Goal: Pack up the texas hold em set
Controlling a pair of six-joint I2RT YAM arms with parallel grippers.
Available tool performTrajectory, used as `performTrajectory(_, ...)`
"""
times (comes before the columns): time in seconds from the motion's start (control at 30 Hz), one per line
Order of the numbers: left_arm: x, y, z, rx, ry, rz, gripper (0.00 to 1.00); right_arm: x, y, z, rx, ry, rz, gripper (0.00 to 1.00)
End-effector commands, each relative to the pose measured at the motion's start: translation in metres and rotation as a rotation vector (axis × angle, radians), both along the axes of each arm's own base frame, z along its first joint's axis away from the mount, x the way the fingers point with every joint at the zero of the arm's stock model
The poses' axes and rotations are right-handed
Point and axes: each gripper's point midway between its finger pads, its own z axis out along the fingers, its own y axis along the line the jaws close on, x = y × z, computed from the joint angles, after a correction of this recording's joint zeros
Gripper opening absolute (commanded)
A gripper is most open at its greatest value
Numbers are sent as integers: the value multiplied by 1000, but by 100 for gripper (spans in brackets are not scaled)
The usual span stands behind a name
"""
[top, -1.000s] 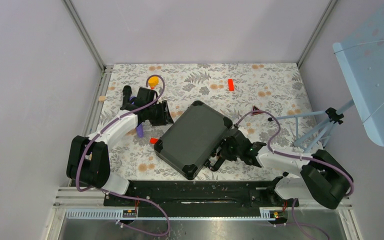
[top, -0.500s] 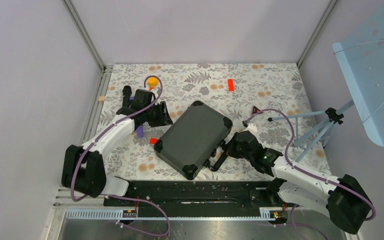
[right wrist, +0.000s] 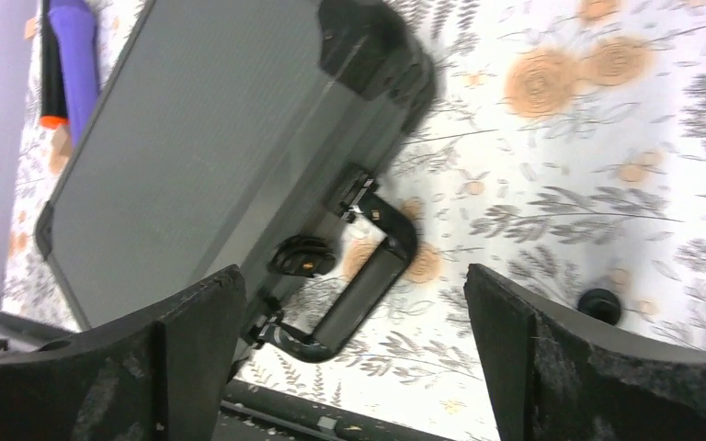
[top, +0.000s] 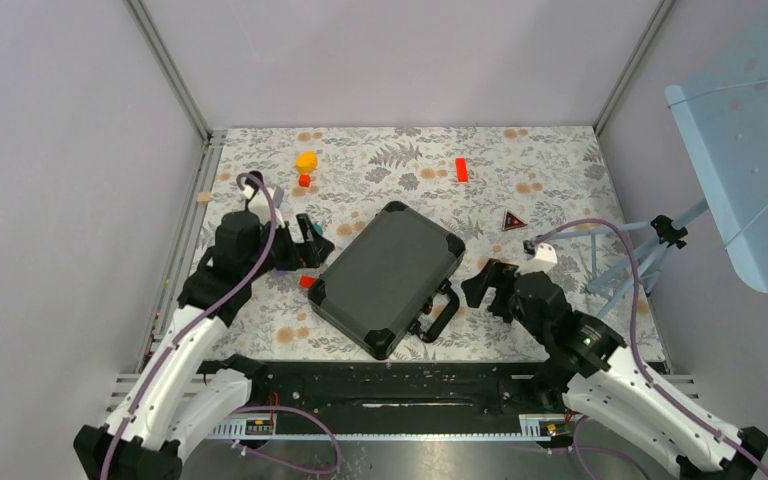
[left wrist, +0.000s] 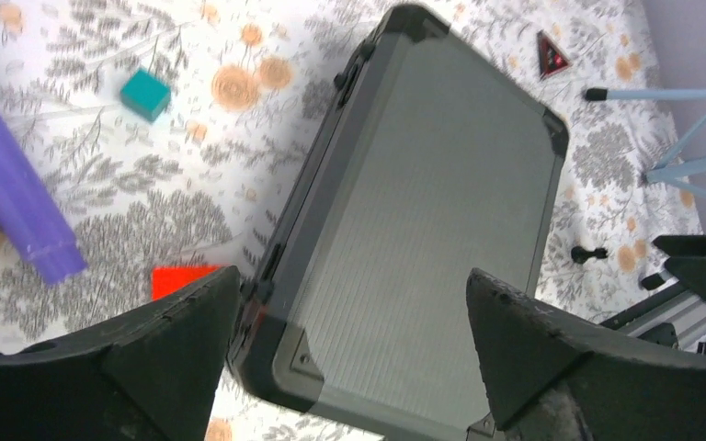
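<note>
The black rectangular hard case (top: 388, 277) lies shut and flat mid-worktop (top: 560, 180), set cornerwise, its looped handle (top: 438, 312) facing the right arm. No chips or cards show, so presumably they are inside and the packing looks done. The left tool (left wrist: 351, 289) and right tool (right wrist: 354, 280) flank it, both spread wide, empty and clear of it. A flat red block (left wrist: 179, 280) sits just beside its left edge.

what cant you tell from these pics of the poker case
- Chips and cards: the closed lid of the case hides them in every view.
- Latches: beside the handle in the right wrist view, too small and blurred to tell if fastened.
- Purple cylinder: its full length is cut off by the frame edge in both wrist views.
</note>
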Motion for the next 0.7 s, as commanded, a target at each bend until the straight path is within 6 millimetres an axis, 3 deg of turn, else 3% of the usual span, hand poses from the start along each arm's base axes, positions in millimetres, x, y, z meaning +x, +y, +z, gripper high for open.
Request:
performTrajectory(0.0, -14, 17, -15, 40, 14, 62, 97, -2, -47, -6, -91, -19, -171, 99)
performTrajectory(0.13, -19, 37, -28, 100, 34, 153, 99, -3, -63, -6, -66, -67, -248, 100)
performTrajectory(0.3, -19, 51, -21, 149, 5, 196, 99, -4, -79, -6, -84, -119, -289, 100)
performTrajectory(0.53, -22, 45, -21, 142, -10, 155, 99, -8, -100, -3, -183, -130, -319, 100)
performTrajectory(0.67, -24, 47, -20, 142, -20, 155, 99, -8, -101, 3, -184, -136, -326, 99)
